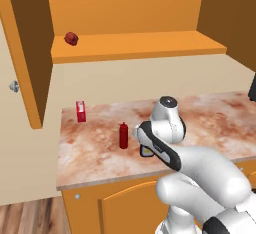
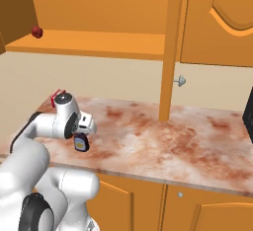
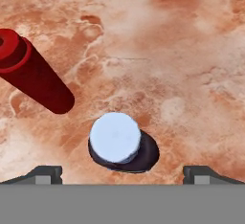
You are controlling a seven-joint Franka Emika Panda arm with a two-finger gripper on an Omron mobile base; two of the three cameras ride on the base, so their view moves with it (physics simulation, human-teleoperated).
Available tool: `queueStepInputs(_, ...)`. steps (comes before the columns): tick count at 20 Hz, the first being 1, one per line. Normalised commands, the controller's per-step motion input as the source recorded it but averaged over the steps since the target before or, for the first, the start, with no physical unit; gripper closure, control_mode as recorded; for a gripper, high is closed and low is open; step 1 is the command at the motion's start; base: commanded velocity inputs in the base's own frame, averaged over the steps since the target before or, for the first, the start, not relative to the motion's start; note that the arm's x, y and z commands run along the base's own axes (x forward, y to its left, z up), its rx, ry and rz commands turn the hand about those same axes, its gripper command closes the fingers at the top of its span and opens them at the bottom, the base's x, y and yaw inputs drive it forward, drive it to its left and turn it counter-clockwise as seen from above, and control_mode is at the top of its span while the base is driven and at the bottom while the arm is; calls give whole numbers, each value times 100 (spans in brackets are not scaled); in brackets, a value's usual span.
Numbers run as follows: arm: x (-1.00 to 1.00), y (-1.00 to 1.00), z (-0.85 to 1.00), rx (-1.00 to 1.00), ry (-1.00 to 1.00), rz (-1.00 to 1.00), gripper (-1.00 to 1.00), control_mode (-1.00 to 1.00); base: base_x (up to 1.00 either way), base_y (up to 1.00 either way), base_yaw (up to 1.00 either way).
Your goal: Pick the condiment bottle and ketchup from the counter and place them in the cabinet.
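- A rendered kitchen: a marbled reddish-brown and cream counter (image 1: 100, 153) runs across orange base cupboards, with a beige wall behind it.
- Above the counter hangs the orange wooden cabinet (image 1: 135, 45). Its door stands open at the left, so the wide shelf is exposed and ready to receive things.
- A small round red object (image 1: 71, 38) sits at the far left of that shelf.
- A small red-and-white carton (image 1: 80, 111) stands near the wall at the left end of the counter.
- The ketchup (image 1: 123, 135), a slim all-red squeeze bottle, stands upright on the counter, its long axis vertical and its nozzle pointing up.
- The condiment bottle (image 2: 81, 142), dark with a yellowish label, stands upright just to the right of the ketchup and apart from it.
- In the hand view the condiment bottle's pale grey cap (image 3: 115, 137) faces the camera, so its long axis runs straight up toward the hand.
- The white arm reaches over the counter and points the gripper (image 3: 122, 173) straight down, directly above that cap, probably to come down over the bottle from the top.
- The claw's two dark fingertips (image 3: 45, 173) stand wide apart, one on each side of the cap, and touch nothing.
- Neither bottle is in the cabinet yet; the pick of the first seems about to start.
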Motion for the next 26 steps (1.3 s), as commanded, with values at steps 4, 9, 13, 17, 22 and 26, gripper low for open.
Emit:
queueStepInputs(4, 23, 14, -7, 0, 0, 0, -100, -100, 0, 0, 0)
queueStepInputs(9, 21, 8, -13, 0, 0, 0, -100, -100, 0, 0, 0)
queueStepInputs(13, 11, 0, -16, 0, 0, 0, -100, -100, 0, 0, 0)
queueStepInputs(17, 0, 0, -19, 0, 0, 0, -100, -100, 0, 0, 0)
queueStepInputs(22, -3, -1, -19, 0, 0, 0, 100, -100, 0, 0, 0)
queueStepInputs(26, -12, -10, -7, 0, -1, 0, 100, -100, 0, 0, 0)
